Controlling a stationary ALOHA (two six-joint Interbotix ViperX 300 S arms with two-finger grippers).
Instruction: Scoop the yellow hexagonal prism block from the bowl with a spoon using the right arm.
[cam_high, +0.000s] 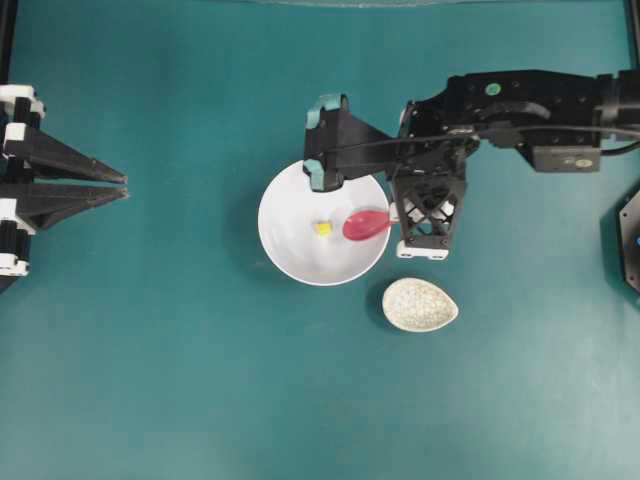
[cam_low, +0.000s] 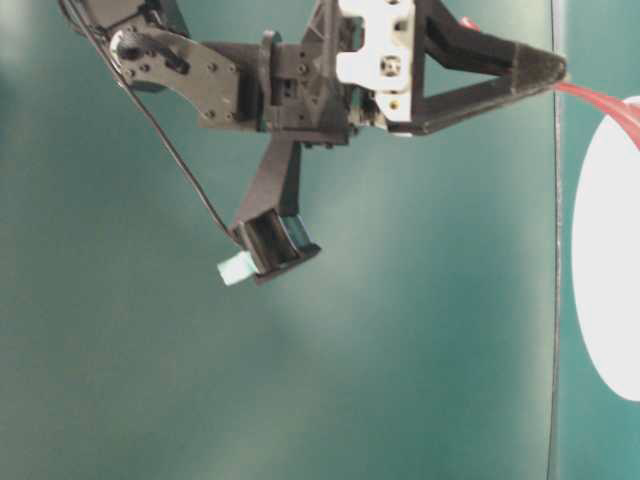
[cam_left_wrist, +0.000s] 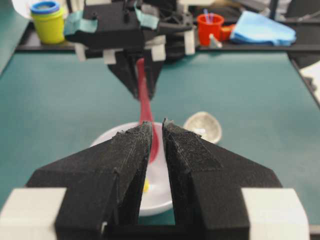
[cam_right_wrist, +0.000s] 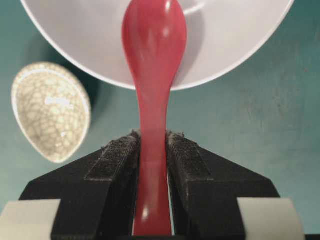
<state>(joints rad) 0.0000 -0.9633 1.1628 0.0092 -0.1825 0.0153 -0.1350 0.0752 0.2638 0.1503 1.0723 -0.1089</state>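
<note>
Right hand (cam_right_wrist: 152, 145) of ours is clamped on one red spoon (cam_right_wrist: 153, 75), its two fingers (cam_right_wrist: 116, 165) pressed against the handle, the scoop reaching over the rim into the bowl (cam_high: 290, 250). We count one yellow block (cam_high: 323, 228) lying on the bowl's floor, just beside the scoop and apart from it. One speckled dish (cam_high: 420, 305) sits on the tabletop (cam_high: 150, 350) near the bowl. Our left hand (cam_left_wrist: 156, 131) waits well apart with nothing in it, its fingers nearly together, a thin gap between them.
</note>
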